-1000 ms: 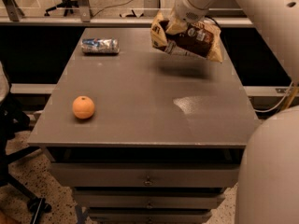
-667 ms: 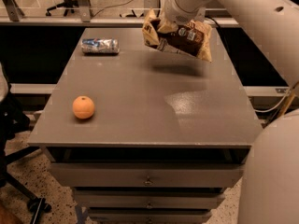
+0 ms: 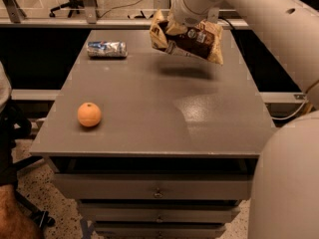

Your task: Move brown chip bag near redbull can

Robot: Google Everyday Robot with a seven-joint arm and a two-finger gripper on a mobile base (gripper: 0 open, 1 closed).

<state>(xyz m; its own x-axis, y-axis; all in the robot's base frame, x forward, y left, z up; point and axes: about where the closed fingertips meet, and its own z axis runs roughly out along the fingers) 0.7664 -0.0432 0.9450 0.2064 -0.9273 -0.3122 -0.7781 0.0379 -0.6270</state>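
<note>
gripper [image 3: 175, 30] over far table [image 3: 149, 113] side, fingers pinching crinkly pillow-shaped brown chip bag [image 3: 192, 43] | redbull can [image 3: 106, 49]: shiny metal, lying sideways

The pincer [image 3: 180, 28] is positioned above the far part of the worktop [image 3: 209, 128], right of centre. The brown chip bag [image 3: 192, 43] is gripped in it, clear of the surface. The redbull can [image 3: 106, 49] is laid on its side left of the pincer, apart from the bag. The orange [image 3: 89, 114] is placed further left, near the front edge.
</note>
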